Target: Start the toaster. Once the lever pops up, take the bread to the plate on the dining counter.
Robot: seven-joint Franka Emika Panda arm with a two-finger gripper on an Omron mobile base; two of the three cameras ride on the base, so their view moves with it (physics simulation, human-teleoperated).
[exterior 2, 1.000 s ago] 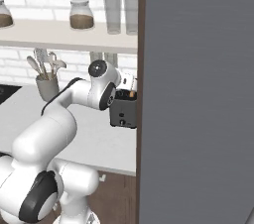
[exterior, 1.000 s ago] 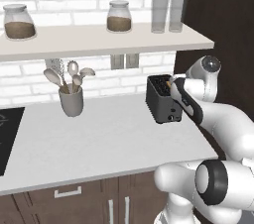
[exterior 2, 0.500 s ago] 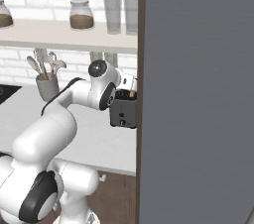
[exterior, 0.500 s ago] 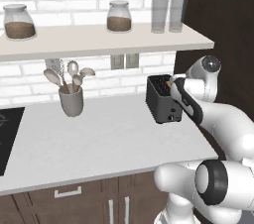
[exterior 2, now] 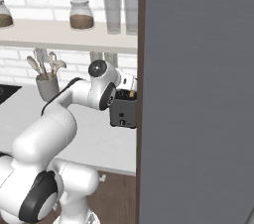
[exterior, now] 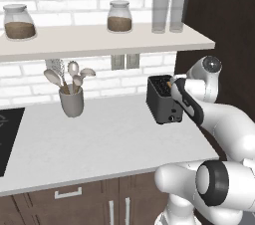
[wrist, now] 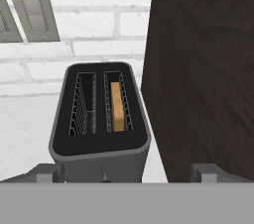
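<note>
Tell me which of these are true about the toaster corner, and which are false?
1. A slice of bread sits in one slot of the toaster. True.
2. Both toaster slots hold bread. False: the other slot is empty.
3. The gripper is shut on the bread. False: it is open, at the toaster's near end.
4. A grey utensil cup with spoons stands on the counter. True.
5. The toaster lies on its side. False: it stands upright beside a dark wood panel.

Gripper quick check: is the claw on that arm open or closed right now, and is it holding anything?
Gripper: open, holding nothing, poised above the toaster with the bread in its slot.
</note>
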